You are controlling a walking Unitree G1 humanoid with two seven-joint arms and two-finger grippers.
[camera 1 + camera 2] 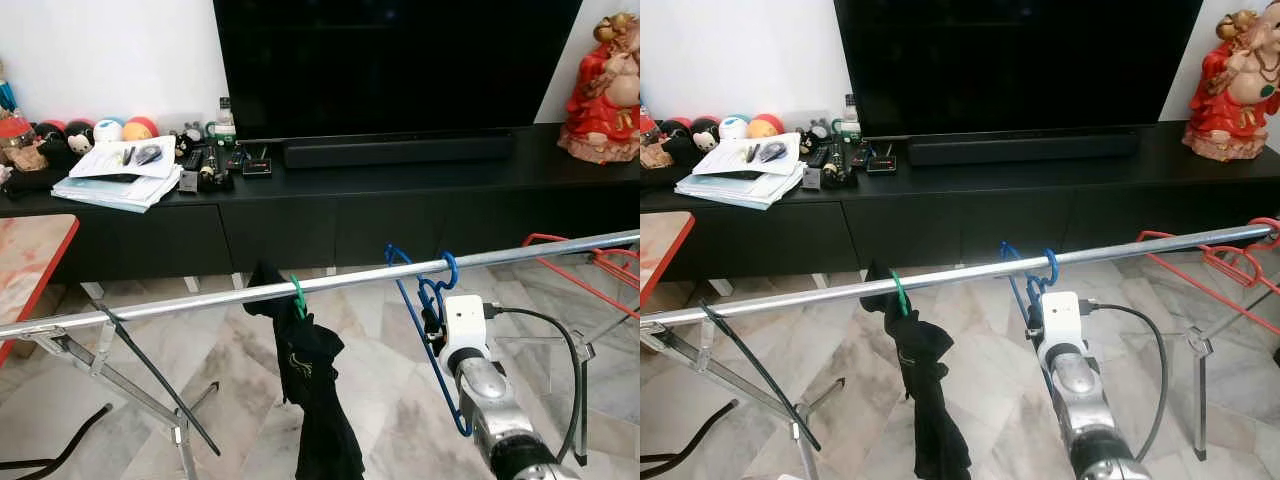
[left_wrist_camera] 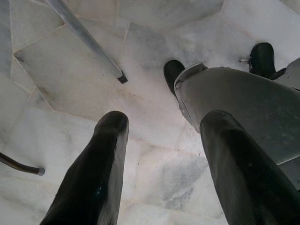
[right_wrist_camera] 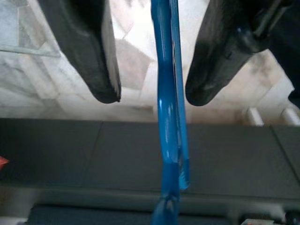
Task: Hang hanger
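Where fingers (image 3: 101,56) part, blue hanger (image 3: 168,117)

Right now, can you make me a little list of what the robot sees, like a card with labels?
Place: a room with a marble floor and a black TV cabinet
Rail: a silver drying rail runs across in front of the robot
Blue hanger: blue hanger, its hook over the rail
Right gripper: right gripper open, one finger on each side of the blue hanger
Left gripper: left gripper open, pointing at the floor
Also hanging: a black garment on a green hanger
Far right: red hangers
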